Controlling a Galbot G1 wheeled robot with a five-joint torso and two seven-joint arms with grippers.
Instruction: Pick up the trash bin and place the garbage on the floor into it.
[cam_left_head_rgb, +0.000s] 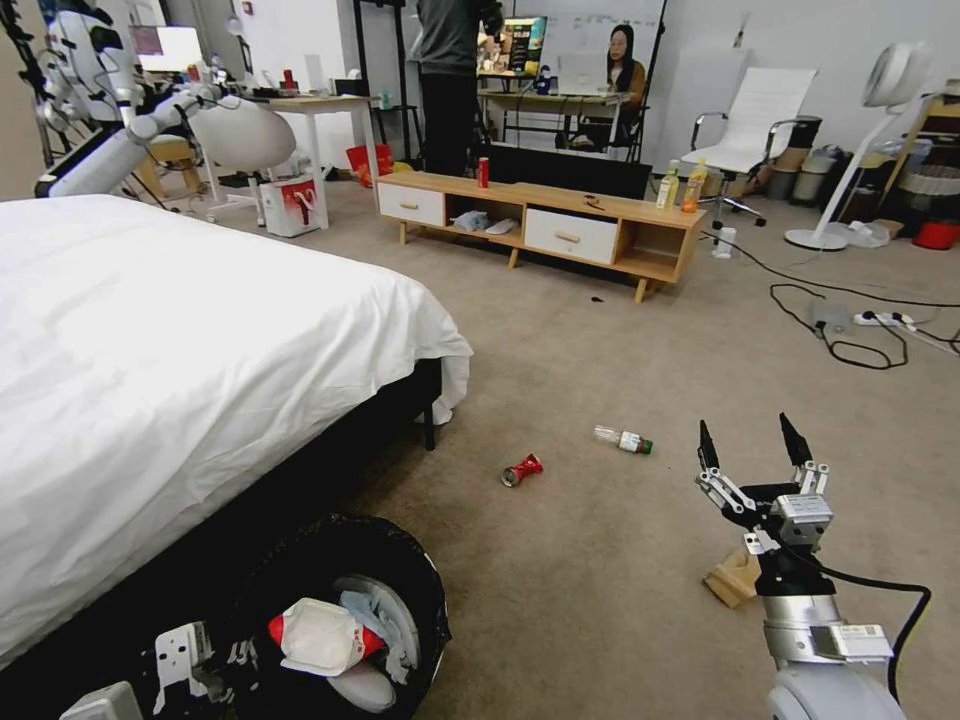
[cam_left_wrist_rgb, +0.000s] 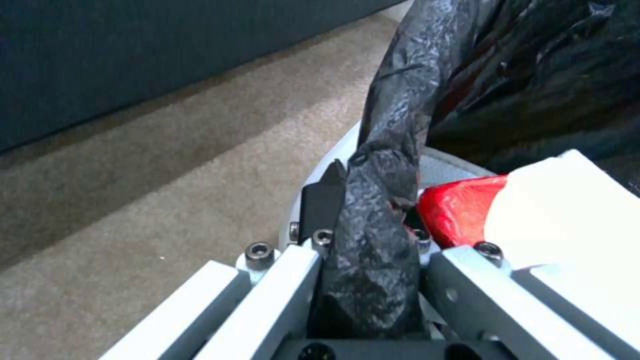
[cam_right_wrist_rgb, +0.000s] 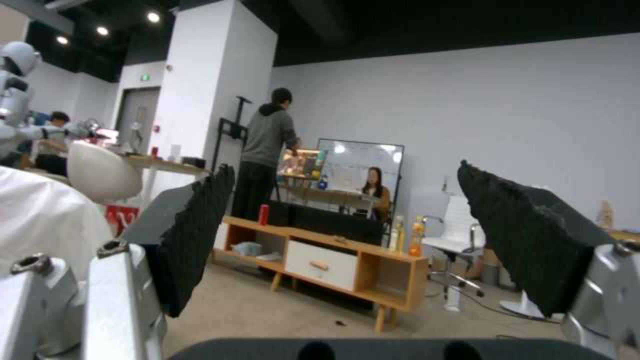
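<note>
Left gripper (cam_left_wrist_rgb: 363, 220) clamped on trash bin (cam_left_head_rgb: 400, 560) rim beside bed (cam_left_head_rgb: 170, 360); right gripper (cam_left_head_rgb: 752, 446) spread apart over carpet (cam_left_head_rgb: 600, 560), crushed can (cam_left_head_rgb: 521, 469) and bottle (cam_left_head_rgb: 622, 439) past bed corner.

Black-lined trash bin (cam_left_head_rgb: 340, 560) beside bed; crushed can (cam_left_head_rgb: 521, 470), bottle (cam_left_head_rgb: 622, 439) on carpet.

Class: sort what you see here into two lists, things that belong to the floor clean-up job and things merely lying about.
Belongs to the job:
trash bin, held at its rim by the left pincer
red-and-white packet, already inside
crushed red can
green-capped bottle
tan paper bag
right pincer, open

Just lying about:
upright red can
drink bottles
bed
cables
</note>
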